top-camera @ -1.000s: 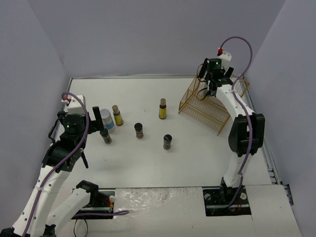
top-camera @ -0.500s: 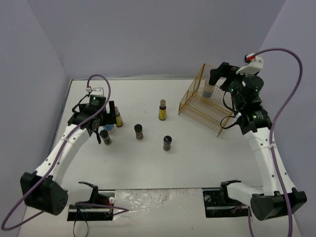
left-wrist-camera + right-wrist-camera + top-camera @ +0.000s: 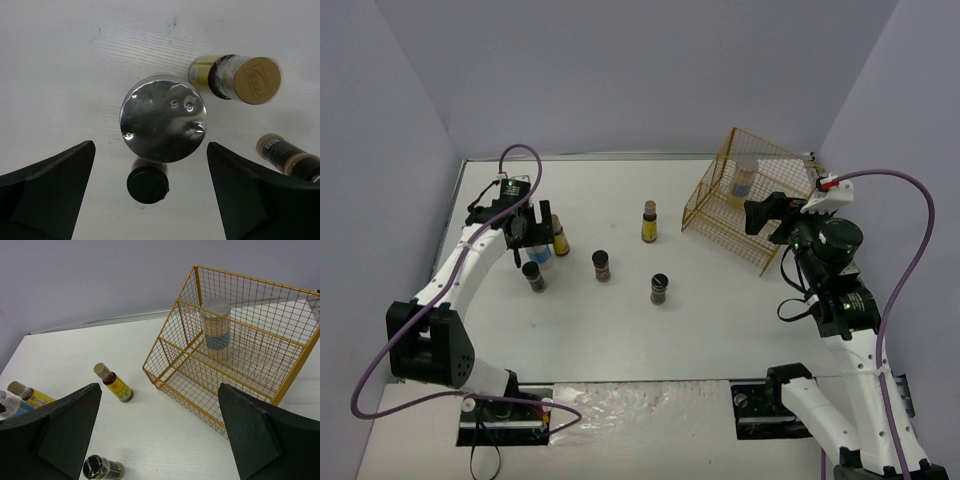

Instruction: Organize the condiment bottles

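A pale silver-lidded jar [image 3: 744,178] stands on the upper shelf of the gold wire rack [image 3: 775,235]; it also shows in the right wrist view [image 3: 216,324]. My right gripper [image 3: 763,216] is open and empty, just in front of the rack. My left gripper [image 3: 525,228] is open, hovering directly over the second pale jar [image 3: 163,118], jaws wide on either side and not touching it. Beside that jar stand a yellow brown-capped bottle [image 3: 245,79] and a black-capped jar [image 3: 147,184]. Another yellow bottle [image 3: 649,221] and two black-capped jars [image 3: 603,264] [image 3: 660,288] stand mid-table.
The rack [image 3: 235,360] sits tilted at the far right with its lower shelf bare. The grey walls close in at the left, back and right. The yellow bottle [image 3: 114,382] and a dark jar [image 3: 102,469] lie ahead of my right gripper [image 3: 160,390].
My right gripper has let go of the pale jar on the rack's upper shelf and pulled back toward me. My left gripper has swung over the pale jar on the left.
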